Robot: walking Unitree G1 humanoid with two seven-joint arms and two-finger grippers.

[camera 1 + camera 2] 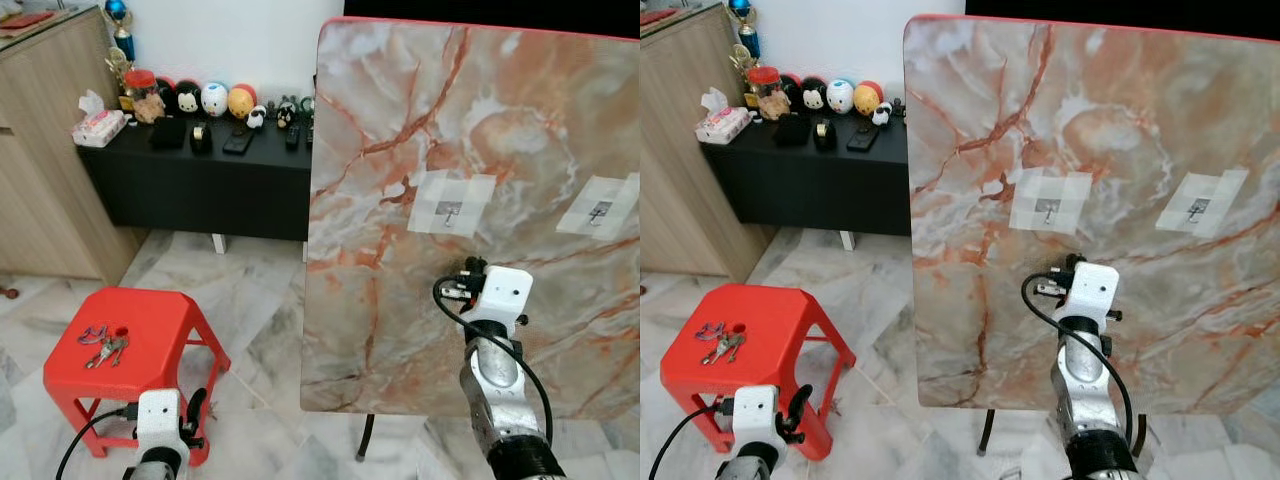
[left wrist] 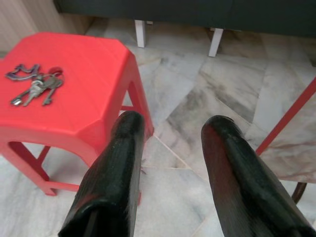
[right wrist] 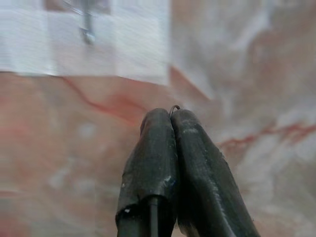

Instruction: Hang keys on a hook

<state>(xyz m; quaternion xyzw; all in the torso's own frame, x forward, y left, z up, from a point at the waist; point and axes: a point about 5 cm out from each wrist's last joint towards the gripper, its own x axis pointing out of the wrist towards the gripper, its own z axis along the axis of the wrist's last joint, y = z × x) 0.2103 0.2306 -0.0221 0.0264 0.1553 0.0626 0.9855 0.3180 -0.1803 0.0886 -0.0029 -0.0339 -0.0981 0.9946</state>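
Observation:
A bunch of keys (image 1: 104, 345) with a purplish metal charm lies on the red plastic stool (image 1: 150, 320) at my lower left, also seen as keys (image 2: 34, 85) in the left wrist view. My left gripper (image 2: 175, 126) hangs open just beside the stool's near corner, apart from the keys. An upright marble board (image 1: 400, 120) carries two small metal hooks (image 1: 449, 213) (image 1: 600, 212) on taped patches. My right gripper (image 3: 170, 116) is raised close to the board, just below the left hook (image 3: 86, 24). It is shut, with a thin wire loop (image 3: 174, 107) peeking from between its tips.
A low black cabinet (image 1: 200, 190) with figurines, a tissue box (image 1: 98, 126) and small items stands against the back wall. A wooden cupboard (image 1: 40, 160) is at the left. The board's dark leg (image 1: 365, 436) meets the marble floor (image 1: 260, 300) between stool and board.

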